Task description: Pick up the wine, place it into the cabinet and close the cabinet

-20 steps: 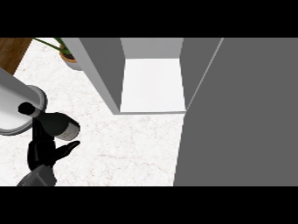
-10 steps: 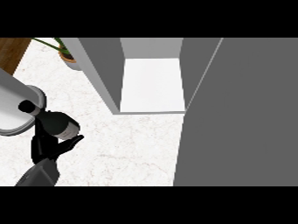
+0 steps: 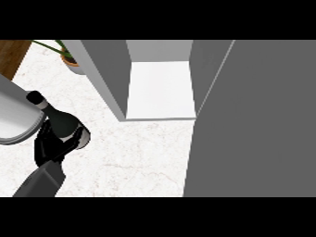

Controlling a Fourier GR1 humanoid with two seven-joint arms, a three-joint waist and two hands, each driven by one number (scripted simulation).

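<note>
The wine bottle (image 3: 64, 122) is dark, with a black cap pointing up-left, and it leans over the marble counter (image 3: 140, 157) at the left. My left hand (image 3: 51, 147) is curled round the bottle's lower part, its forearm coming in from the lower left. The cabinet (image 3: 107, 76) stands open to the right of the bottle, showing a white shelf floor (image 3: 160, 88). Its grey door (image 3: 263, 125) is swung toward me and fills the right side. My right hand does not show.
A large pale cylinder (image 3: 3, 113) crosses the left edge, right beside the bottle's cap. A potted plant (image 3: 71, 64) stands at the back left, next to the cabinet's left wall. Brown wood (image 3: 3, 55) shows beyond the counter's far-left edge.
My left hand has moved a little up and to the right with the bottle. Less of the bottle's body shows now. Cabinet and door have not moved.
</note>
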